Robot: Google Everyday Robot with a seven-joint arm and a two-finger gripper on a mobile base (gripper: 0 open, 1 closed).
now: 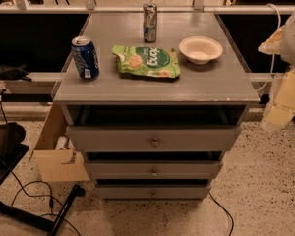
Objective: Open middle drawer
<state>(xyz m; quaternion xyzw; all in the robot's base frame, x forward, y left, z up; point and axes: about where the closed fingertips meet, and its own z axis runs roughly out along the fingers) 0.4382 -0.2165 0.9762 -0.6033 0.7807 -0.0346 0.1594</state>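
Grey middle drawer [152, 170], round knob [154, 172], seems slightly out; claw [283, 101] far right.

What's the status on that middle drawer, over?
Gripper at far right, beside the cabinet, well off the middle drawer. Its knob is not held. Nothing blocks the drawer front.

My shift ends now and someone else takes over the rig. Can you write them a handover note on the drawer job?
Gripper: at the right edge of the view, beside the cabinet, well away from the drawer fronts.
Middle drawer: second of three fronts, with nothing touching its knob. The top drawer above it stands out further.
Done: nothing visible; the knob is not yet gripped and the drawer looks at most slightly out.
Left: bring the gripper to the knob, grasp it and pull straight out.
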